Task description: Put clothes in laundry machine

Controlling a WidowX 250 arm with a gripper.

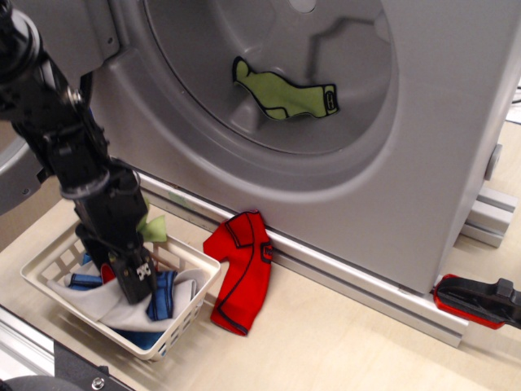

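Observation:
The laundry machine (pixel 423 163) fills the back, its round opening facing me. A lime green garment (pixel 285 96) lies inside the grey drum (pixel 269 41). A red garment (pixel 242 269) lies on the table against the machine's base. A white lattice basket (pixel 186 319) at the front left holds a grey-white cloth (pixel 106 305), blue cloths (pixel 164 296) and a lime green piece (pixel 155 228). My gripper (pixel 135 281) is down inside the basket, its fingers together and pressed into the grey-white cloth. Its tips are partly buried.
The machine's open door (pixel 15 183) shows at the left edge behind the arm. An aluminium rail (pixel 350 281) runs along the machine's base. A red and black clamp (pixel 476 300) lies at the right. A metal frame edge (pixel 32 350) borders the table front.

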